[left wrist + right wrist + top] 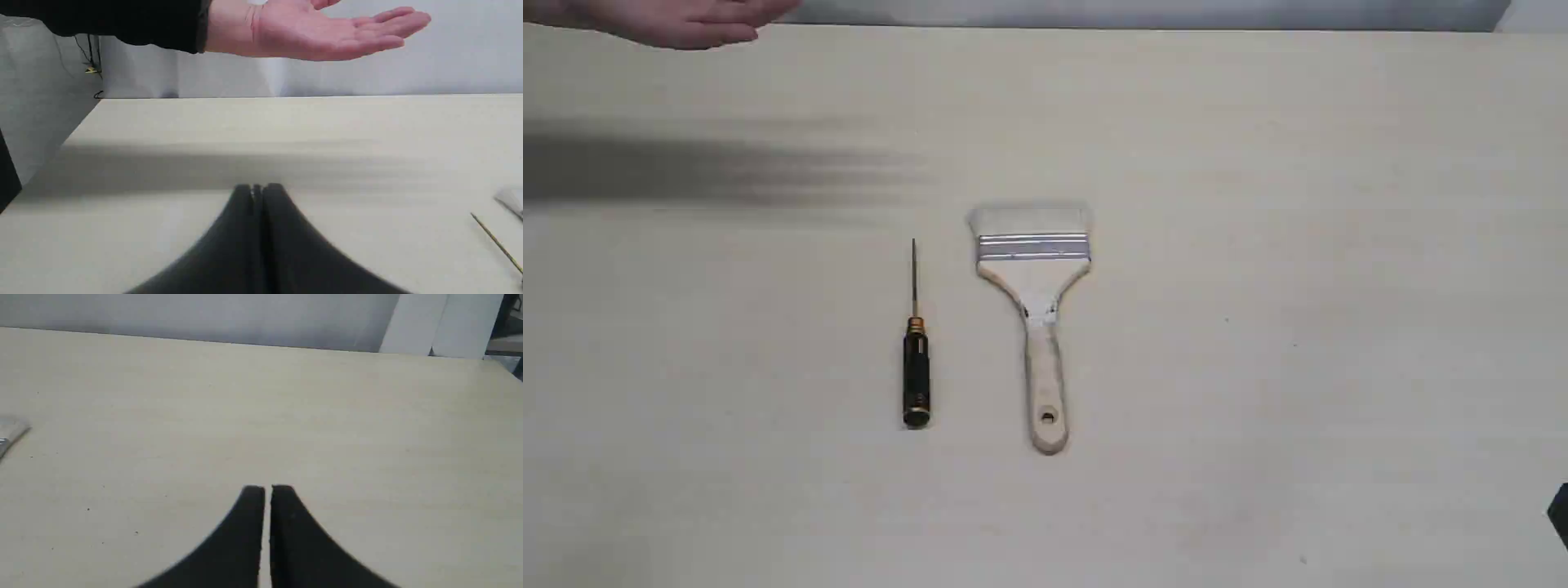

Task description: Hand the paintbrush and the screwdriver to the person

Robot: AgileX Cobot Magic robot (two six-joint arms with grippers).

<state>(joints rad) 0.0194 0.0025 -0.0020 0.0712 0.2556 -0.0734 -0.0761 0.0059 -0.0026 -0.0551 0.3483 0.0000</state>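
The paintbrush (1033, 314) lies flat mid-table, pale bristles pointing to the far edge, wooden handle toward the near edge. Just left of it lies the screwdriver (916, 359), thin shaft pointing away, black handle nearer. The person's hand (682, 23) hovers palm up, fingers outstretched, over the far left corner; it also shows in the left wrist view as an open palm (318, 30). My left gripper (257, 188) is shut and holds nothing, with the screwdriver's shaft tip (496, 241) off to one side. My right gripper (267, 490) is shut, nothing in it, over bare table.
The pale wooden table (1298, 245) carries both tools. A grey wall runs behind its far edge. The hand casts a broad shadow (686, 167) on the left of the table. A dark arm part (1558, 514) pokes in at the right edge.
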